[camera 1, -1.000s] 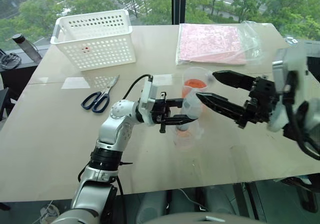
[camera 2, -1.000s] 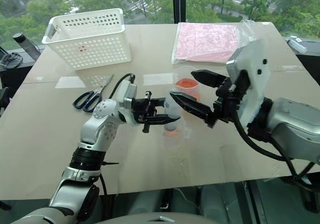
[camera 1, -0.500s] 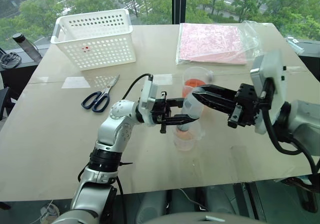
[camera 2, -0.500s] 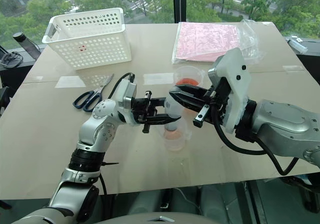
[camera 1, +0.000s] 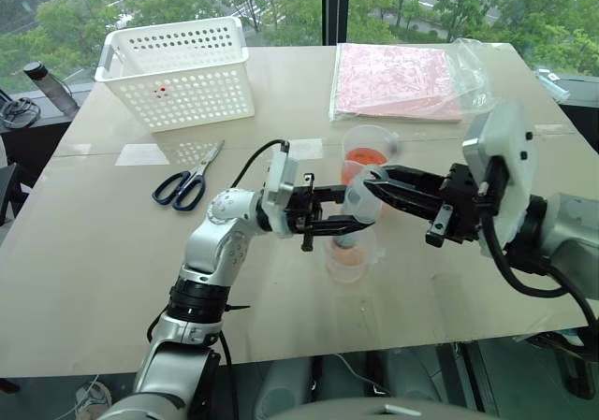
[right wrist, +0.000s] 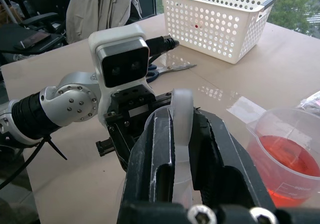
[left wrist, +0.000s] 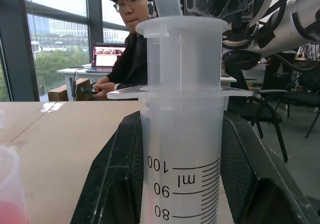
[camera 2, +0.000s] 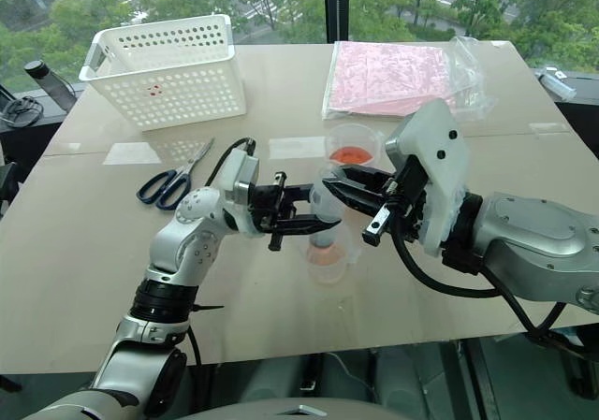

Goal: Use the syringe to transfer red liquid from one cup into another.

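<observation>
The large clear plastic syringe (left wrist: 181, 134) with printed gradations is standing upright, long axis vertical, tip down over the faintly tinted clear measuring cup (camera 1: 350, 259). The left wrist view is showing its 100, 90 and 80 marks, unreadable from the head views. The left gripper (camera 1: 348, 209) is clamping its barrel; the right gripper (right wrist: 181, 129) is pinching the whitish plunger's top ring. Just behind the syringe, the deep orange-red cup (camera 1: 369, 157) is sitting on the beige table (camera 1: 94, 252).
</observation>
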Available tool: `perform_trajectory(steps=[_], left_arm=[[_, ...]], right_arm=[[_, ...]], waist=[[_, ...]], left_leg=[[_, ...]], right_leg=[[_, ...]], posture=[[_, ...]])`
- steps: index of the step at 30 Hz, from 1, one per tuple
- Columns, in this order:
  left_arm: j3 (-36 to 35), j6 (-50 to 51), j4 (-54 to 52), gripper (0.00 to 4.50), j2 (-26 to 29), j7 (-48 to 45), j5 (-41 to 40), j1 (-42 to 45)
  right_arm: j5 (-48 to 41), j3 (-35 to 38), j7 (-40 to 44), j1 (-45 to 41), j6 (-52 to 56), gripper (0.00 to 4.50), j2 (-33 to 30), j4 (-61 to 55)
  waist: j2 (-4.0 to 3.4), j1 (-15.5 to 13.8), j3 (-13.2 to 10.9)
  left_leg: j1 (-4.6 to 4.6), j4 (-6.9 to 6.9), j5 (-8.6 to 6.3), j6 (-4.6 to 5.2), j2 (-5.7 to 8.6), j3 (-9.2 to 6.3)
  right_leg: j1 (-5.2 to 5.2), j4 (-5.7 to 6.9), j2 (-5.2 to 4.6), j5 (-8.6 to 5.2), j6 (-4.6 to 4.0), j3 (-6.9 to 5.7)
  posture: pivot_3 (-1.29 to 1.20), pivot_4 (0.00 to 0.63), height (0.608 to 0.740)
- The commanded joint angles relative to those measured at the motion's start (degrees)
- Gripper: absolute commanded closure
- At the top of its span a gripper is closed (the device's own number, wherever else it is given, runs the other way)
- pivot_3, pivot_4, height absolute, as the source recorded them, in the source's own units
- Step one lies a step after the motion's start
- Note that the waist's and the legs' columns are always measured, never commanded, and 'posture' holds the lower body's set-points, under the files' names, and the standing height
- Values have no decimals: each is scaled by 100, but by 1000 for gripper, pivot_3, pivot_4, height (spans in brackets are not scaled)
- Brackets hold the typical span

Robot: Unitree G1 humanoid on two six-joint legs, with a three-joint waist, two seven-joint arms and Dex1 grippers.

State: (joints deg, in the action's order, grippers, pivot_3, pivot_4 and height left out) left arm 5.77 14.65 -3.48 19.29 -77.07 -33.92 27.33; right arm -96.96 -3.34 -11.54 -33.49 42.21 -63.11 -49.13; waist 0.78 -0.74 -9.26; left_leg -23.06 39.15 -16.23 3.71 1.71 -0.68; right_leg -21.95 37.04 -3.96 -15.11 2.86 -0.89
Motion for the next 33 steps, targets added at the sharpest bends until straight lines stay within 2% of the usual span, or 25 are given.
perform_trajectory(steps=[1,5,10,14,21,27,33], left_arm=[[33,-13,-272,3054,-29,-41,-160,161],[45,39,-266,3054,-47,-78,-213,207],[21,168,-284,3054,-97,-34,-280,236],[-47,314,-314,3054,-164,53,-339,288],[-87,488,-459,3054,-240,164,-435,299],[-163,690,-536,3054,-269,272,-530,319],[-286,1083,-592,3054,-356,697,-716,537]], right_arm=[[-75,198,-56,-127,-37,4470,-14,27],[-35,-4,128,-198,132,4470,31,28],[130,-301,357,-82,272,4470,389,102],[244,124,1332,517,505,4470,102,144],[581,249,2269,968,603,4470,38,124],[826,192,2611,1064,638,4470,80,112],[916,47,2687,799,726,4470,163,182]], waist=[[0,0,0],[0,1,0],[-1,2,0],[-1,-36,-1],[-3,12,0],[-3,1,0],[-3,-5,0]], left_leg=[[0,0,0,0,0,0],[0,0,0,0,0,0],[0,-2,0,0,0,0],[-9,-1,-1,1,1,-5],[-54,11,-2,4,3,-9],[-69,13,-1,3,3,-8],[-69,16,-1,3,4,-9]], right_leg=[[0,0,0,0,0,0],[0,0,0,0,0,0],[-1,0,0,0,0,0],[-4,-5,0,0,0,-6],[-43,-1,1,4,7,-11],[-64,8,2,4,7,-11],[-64,9,2,4,7,-11]], posture=[[0,150,740],[0,150,740],[0,150,740],[0,150,740],[0,150,740],[0,150,740],[0,150,740]])
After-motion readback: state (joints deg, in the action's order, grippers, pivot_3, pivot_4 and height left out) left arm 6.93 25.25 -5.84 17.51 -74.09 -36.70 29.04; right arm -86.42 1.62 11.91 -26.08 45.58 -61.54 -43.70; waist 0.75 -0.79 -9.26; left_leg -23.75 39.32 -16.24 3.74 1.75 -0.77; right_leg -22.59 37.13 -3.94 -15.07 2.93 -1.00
